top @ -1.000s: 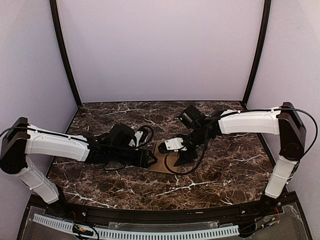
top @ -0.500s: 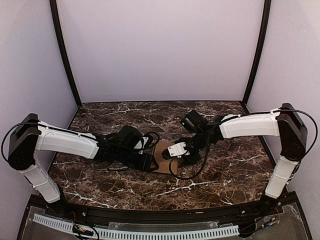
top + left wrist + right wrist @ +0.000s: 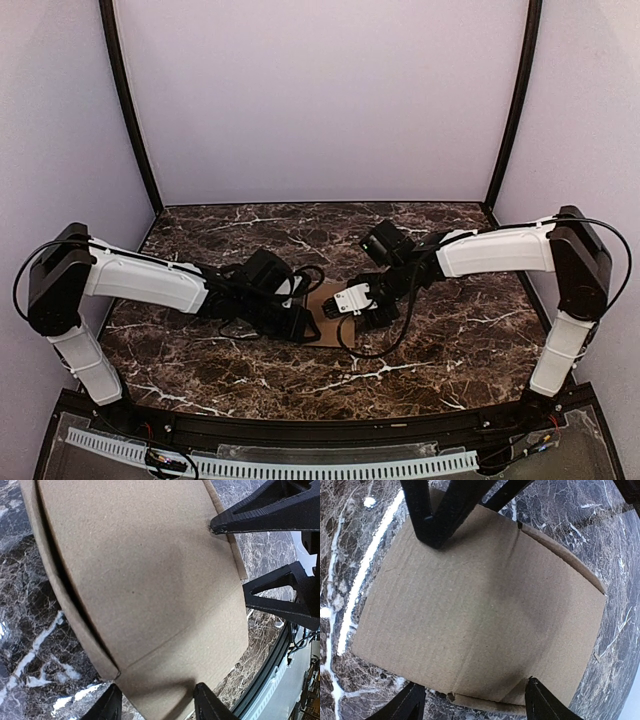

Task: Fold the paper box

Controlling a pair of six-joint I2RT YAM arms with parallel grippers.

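The paper box [image 3: 326, 310] is a flat brown cardboard piece lying on the marble table [image 3: 450, 340] between my two grippers. In the left wrist view the box [image 3: 145, 580] fills the frame, with a side flap raised at its left edge. My left gripper [image 3: 157, 707] stands open over the near flap; its right fingertip [image 3: 207, 705] overlaps the cardboard and its left fingertip sits just off the corner. My right gripper [image 3: 475, 705] is open and straddles the opposite edge of the box [image 3: 480, 610]. Its fingers [image 3: 250, 515] show at the left wrist view's upper right.
Pale walls with black corner posts [image 3: 130, 120] enclose the table at the back and sides. A black rail and a white slotted strip [image 3: 300, 468] run along the near edge. Cables hang from both wrists close to the cardboard.
My left arm has reached further right, up to the box, and its jaws have narrowed. My right gripper came down a little towards the box, then stayed put.
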